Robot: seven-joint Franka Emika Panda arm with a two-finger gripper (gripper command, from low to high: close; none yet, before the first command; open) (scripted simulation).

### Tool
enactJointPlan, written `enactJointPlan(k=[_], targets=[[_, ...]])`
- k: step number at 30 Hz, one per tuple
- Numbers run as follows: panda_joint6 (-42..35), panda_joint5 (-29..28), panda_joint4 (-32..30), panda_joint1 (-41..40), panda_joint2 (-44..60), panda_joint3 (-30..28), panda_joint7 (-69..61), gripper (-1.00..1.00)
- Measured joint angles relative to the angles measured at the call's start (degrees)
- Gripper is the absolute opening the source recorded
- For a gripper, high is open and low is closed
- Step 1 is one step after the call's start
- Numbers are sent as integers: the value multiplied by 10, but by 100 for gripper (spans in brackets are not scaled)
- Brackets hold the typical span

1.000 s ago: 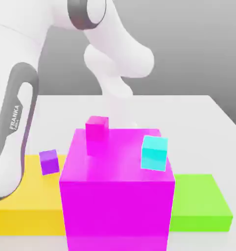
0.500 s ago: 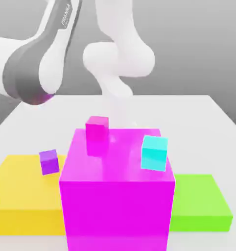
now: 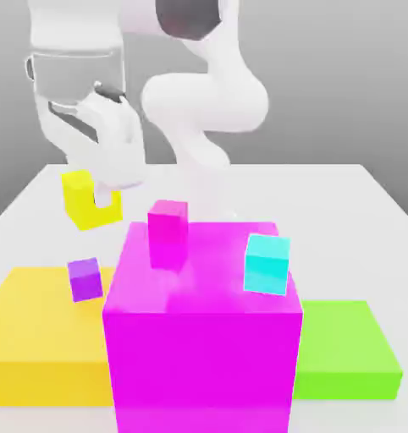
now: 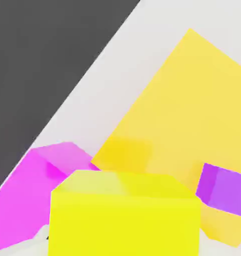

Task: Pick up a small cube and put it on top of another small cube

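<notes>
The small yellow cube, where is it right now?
In the exterior view the small yellow cube hangs in the hand at upper left, lifted above the purple cube and yellow slab.

Layout relative to the big block (image 3: 203, 338), which stands on the worktop (image 3: 343, 199). A wide slab (image 3: 38, 326) lies against its side toward the exterior view's left, a second slab (image 3: 347, 347) toward the right. Two small cubes (image 3: 167, 221) (image 3: 267, 264) appear over its upper face. Another small cube (image 3: 85, 279) sits above the left slab. The held cube (image 3: 85, 201), between the jaws, hangs above the worktop, behind that slab.
</notes>
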Motion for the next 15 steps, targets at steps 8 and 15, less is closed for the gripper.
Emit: enactJointPlan(k=[8,15], targets=[[-53,33,-99,25,-154,23,9,-100],[29,37,-163,25,-137,27,8,100]])
